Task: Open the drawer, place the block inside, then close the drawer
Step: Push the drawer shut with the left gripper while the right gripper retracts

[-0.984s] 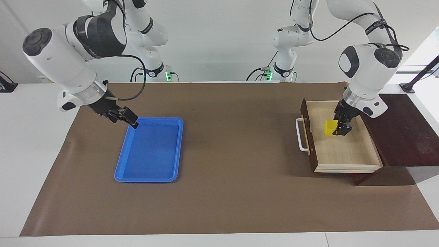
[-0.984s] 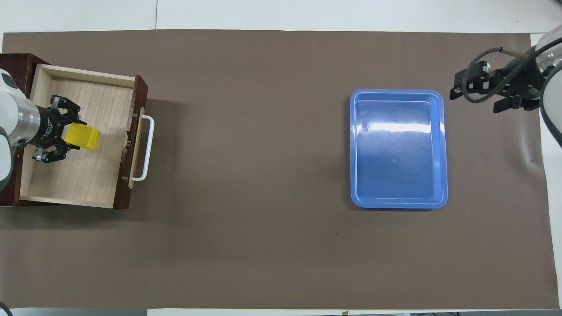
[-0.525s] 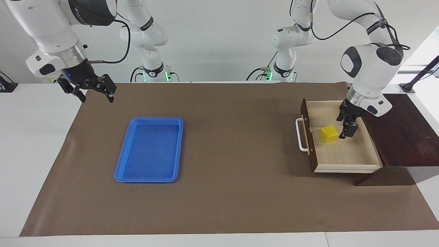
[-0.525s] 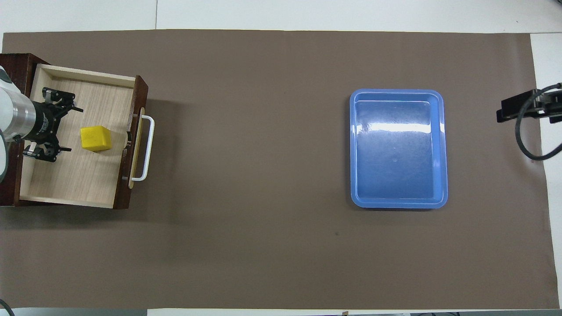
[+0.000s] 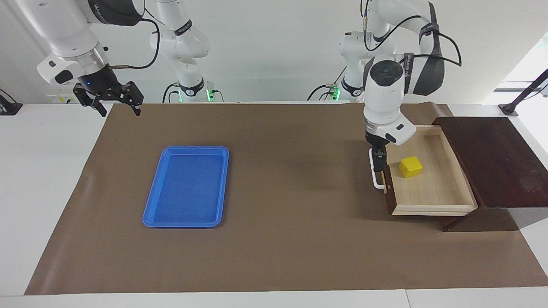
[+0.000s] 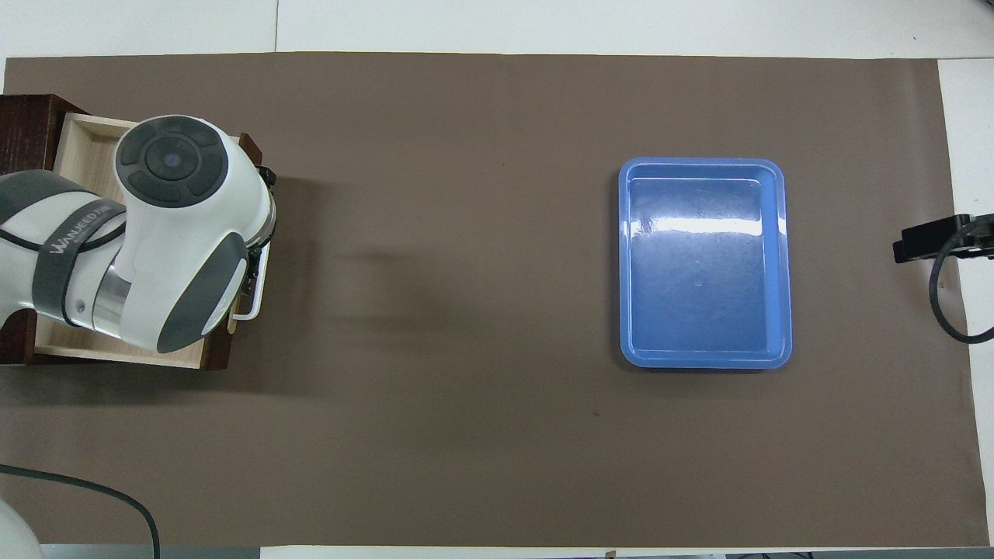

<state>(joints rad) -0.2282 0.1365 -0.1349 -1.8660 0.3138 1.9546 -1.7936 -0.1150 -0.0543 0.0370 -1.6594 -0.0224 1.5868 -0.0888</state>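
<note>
Jaws of the right gripper (image 5: 114,104) are spread and empty, parked high over the counter's edge, waiting. A blue tray (image 5: 186,186) lies unused. At the white handle (image 5: 376,170) of the drawer (image 5: 432,201), the left gripper (image 5: 377,161) is lowered, presumably for closing; its jaws are parted. The yellow block (image 5: 410,166) sits inside. From overhead, it is hidden by the arm.

Even, bright light from above keeps both views sharp, with a white streak of glare across the blue tray (image 6: 705,262), a soft blurred shadow on the brown mat (image 5: 274,239) beside the drawer (image 5: 432,188), and washed-out daylight past the dark cabinet (image 5: 496,162).
</note>
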